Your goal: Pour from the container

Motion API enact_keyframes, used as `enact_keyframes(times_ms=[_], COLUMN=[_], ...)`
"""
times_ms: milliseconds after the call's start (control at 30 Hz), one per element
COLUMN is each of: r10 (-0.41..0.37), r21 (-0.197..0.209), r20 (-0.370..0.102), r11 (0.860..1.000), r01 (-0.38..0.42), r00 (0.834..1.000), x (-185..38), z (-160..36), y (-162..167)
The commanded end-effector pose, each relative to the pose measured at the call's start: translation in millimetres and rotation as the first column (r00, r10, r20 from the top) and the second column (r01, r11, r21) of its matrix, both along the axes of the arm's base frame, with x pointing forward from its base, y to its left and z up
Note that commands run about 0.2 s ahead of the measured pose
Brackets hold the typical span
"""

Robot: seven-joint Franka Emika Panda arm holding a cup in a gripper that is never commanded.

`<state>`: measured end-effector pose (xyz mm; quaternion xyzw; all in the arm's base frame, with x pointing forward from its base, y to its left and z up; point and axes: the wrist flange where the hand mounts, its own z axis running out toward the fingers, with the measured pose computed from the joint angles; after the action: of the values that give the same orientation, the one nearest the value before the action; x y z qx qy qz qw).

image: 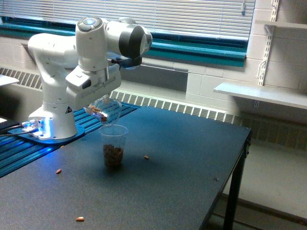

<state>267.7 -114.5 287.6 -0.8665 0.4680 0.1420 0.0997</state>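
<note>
Exterior view: one white robot arm (72, 72), upper left of the frame, on a base lit blue at the left edge.
Gripper: one (96, 106), left of centre, clamped on the container; its fingers are mostly hidden behind the arm's wrist block.
Container: one small clear rounded cup (107, 111), held in the air left of centre, tipped over with its mouth pointing down and toward the right of the frame, directly above the receiving cup and apart from it; a few brown pieces show inside near the gripper.
Receiving cup: one tapered clear plastic cup (113, 145), upright on the counter left of centre, its lower part filled with brown pieces.
Loose brown pieces: four counted on the counter; one (146, 157) just right of the receiving cup, one (58, 171) to its lower left, one (80, 219) near the bottom edge, one at the counter's far left edge near the arm's base.
Counter: one dark, matt top (192, 158) filling the lower half, with a black leg at lower right.
Surroundings: window blinds (192, 14) across the top, a teal sill below them, a radiator grille along the wall, two white wall shelves (261, 93) at right.
Obstructions: the arm's wrist covers the container's upper left side.
</note>
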Motion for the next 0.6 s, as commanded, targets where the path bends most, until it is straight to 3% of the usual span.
enact_keyframes(times_ms=[33,233,600], r10=[0.021,0.050,0.065], r21=[0.015,0.048,0.061], r20=[0.011,-0.003,-0.020], r11=[1.000,0.998,0.996], r01=[-0.021,-0.050,-0.064], r00=[1.000,0.999,0.998], x=[9.4,9.7,6.4], z=[6.2,10.1,12.3], y=[-2.4,1.7,-0.9])
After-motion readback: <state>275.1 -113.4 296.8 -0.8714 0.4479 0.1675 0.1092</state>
